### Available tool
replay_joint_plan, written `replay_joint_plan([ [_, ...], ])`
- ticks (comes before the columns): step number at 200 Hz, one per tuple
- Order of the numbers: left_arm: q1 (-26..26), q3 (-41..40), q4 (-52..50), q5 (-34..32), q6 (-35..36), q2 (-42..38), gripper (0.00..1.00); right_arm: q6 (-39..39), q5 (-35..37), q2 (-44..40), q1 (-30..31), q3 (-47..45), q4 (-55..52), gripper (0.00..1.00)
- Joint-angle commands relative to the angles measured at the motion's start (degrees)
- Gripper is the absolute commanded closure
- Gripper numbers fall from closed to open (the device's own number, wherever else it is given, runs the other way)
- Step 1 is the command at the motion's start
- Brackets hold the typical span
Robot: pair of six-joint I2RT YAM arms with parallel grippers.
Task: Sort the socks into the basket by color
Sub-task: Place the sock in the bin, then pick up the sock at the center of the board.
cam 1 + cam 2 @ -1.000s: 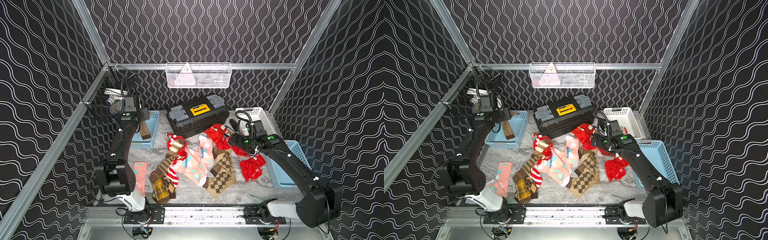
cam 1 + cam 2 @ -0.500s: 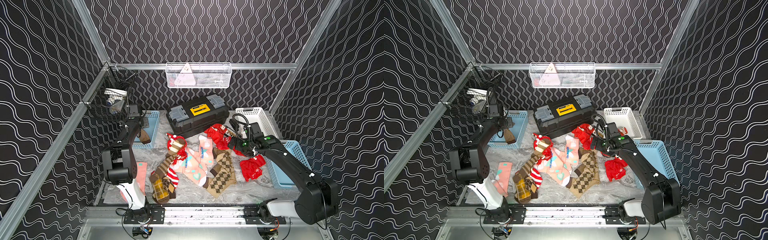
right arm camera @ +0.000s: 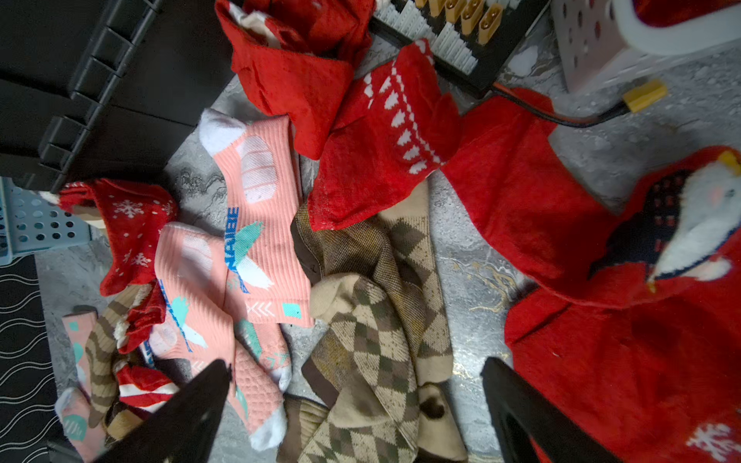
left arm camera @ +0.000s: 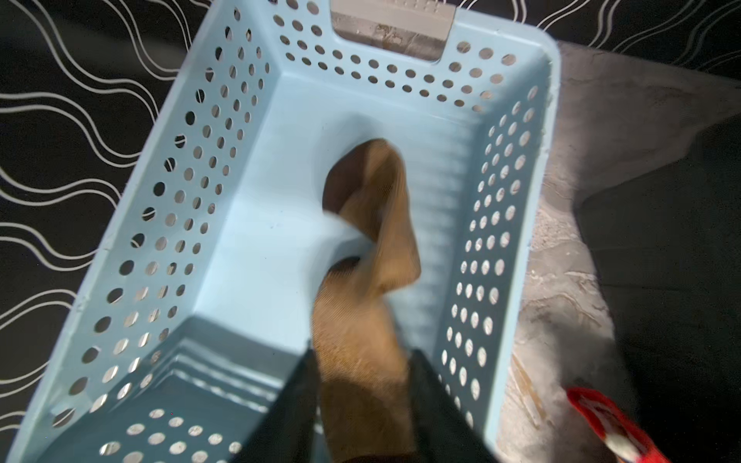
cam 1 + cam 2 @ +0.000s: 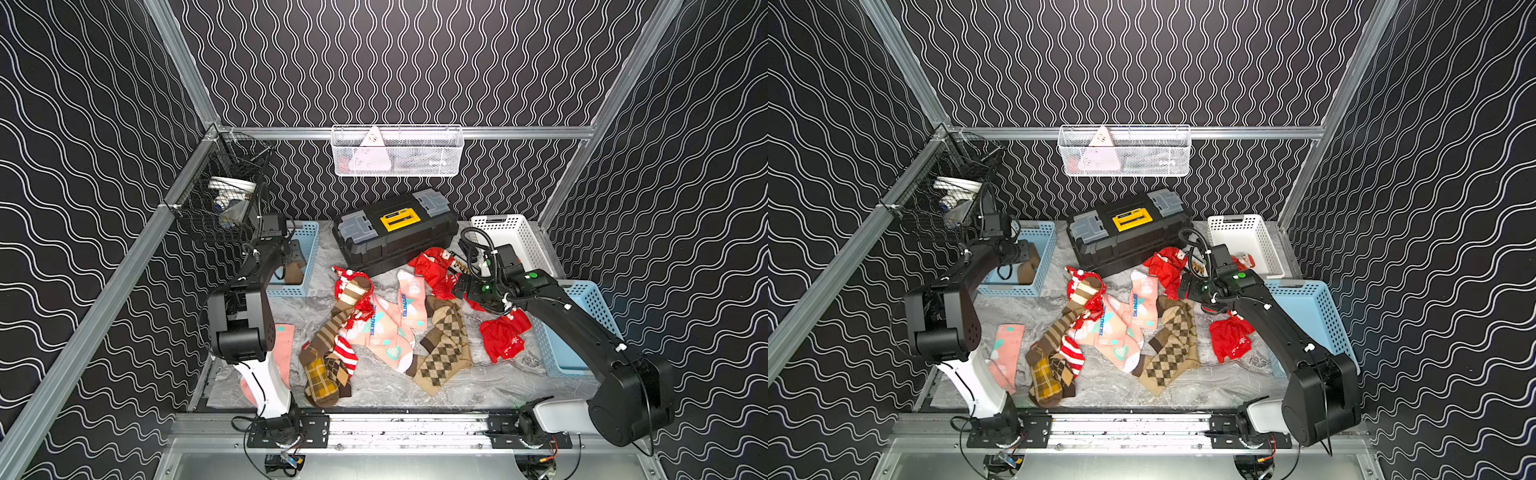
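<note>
My left gripper (image 4: 363,405) hangs over the light blue basket (image 5: 309,249) at the back left, jaws apart. A tan-brown sock (image 4: 373,240), blurred, runs from between its fingers down onto the basket floor. My right gripper (image 3: 357,405) stands wide open well above the tan argyle socks (image 5: 446,349) with nothing in it. Salmon-pink socks (image 5: 390,328) lie mid-pile, and another (image 5: 284,345) lies by the left arm. Red socks (image 5: 432,262) sit behind the right gripper, and one (image 5: 503,336) lies to its right. A mustard plaid sock (image 5: 320,376) lies in front.
A black toolbox (image 5: 395,232) stands at the back. A white basket (image 5: 528,237) and another blue basket (image 5: 590,299) are on the right. A board of yellow connectors (image 3: 453,24) with a cable lies by the red socks. Wire baskets (image 5: 397,151) hang on the walls.
My left gripper has dropped from above the blue basket down into it, and its jaws have parted around the tan sock. My right gripper has shifted slightly over the pile, still open.
</note>
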Motion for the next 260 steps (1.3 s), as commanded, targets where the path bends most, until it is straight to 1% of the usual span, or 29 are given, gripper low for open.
replay_joint_plan([
  [1, 0.03, -0.05, 0.29, 2.21, -1.49, -1.85, 0.31, 0.12, 0.54, 0.21, 0.38, 0.05, 0.55, 0.0],
  [13, 0.03, -0.09, -0.42, 3.7, -2.33, -3.09, 0.28, 0.11, 0.58, 0.23, 0.5, 0.04, 0.71, 0.0],
  [29, -0.48, -1.05, -1.16, 5.48, -3.77, -5.78, 0.28, 0.13, 0.61, 0.31, 0.64, -0.06, 0.98, 0.0],
  [52, -2.97, -3.43, -2.75, 7.25, -6.1, -10.47, 0.29, 0.16, 0.54, 0.75, 1.04, -0.01, 1.25, 0.0],
  [68, -6.69, -6.04, -4.01, 7.44, -7.82, -14.19, 0.29, 0.12, 0.44, 0.98, 1.25, -0.11, 1.51, 0.0],
  [79, -9.79, -7.81, -5.37, 6.06, -8.57, -16.75, 0.3, 0.15, 0.34, 1.11, 1.52, -0.24, 1.6, 0.0],
  [83, -10.14, -8.47, -5.81, 5.49, -8.93, -17.61, 0.3, 0.2, 0.33, 1.13, 1.61, -0.22, 1.63, 0.0],
  [87, -12.15, -9.19, -6.07, 5.28, -9.32, -18.48, 0.3, 0.21, 0.21, 1.07, 1.75, -0.27, 1.67, 0.0],
  [111, -18.16, -13.6, -8.56, 3.67, -12.11, -23.72, 0.31, 0.29, 0.23, 0.61, 2.45, -1.07, 1.88, 0.0],
  [134, -22.97, -17.75, -10.89, 2.09, -15.51, -28.07, 0.33, 0.72, 0.22, -0.16, 2.84, -2.43, 2.43, 0.0],
  [151, -26.65, -20.53, -12.75, 0.01, -18.59, -30.26, 0.35, 0.91, 0.06, -0.38, 3.03, -3.22, 2.81, 0.0],
  [170, -30.74, -23.31, -14.35, -1.13, -22.31, -30.72, 0.36, 1.22, -0.04, -0.41, 3.21, -4.07, 3.51, 0.0],
  [182, -33.06, -25.64, -14.68, -2.95, -24.87, -31.26, 0.36, 1.35, -0.17, -0.3, 3.3, -4.46, 3.8, 0.0],
  [211, -34.42, -31.59, -13.38, -3.82, -28.88, -32.46, 0.35, 1.47, -0.43, -0.12, 3.48, -5.08, 4.5, 0.0],
  [242, -34.6, -33.67, -13.41, -7.41, -29.64, -32.8, 0.35, 1.17, -0.33, 0.32, 3.61, -5.34, 4.5, 0.0],
  [260, -34.6, -34.24, -12.25, -6.58, -29.35, -31.32, 0.36, 1.17, -0.44, 0.48, 3.56, -5.55, 4.85, 0.0],
])
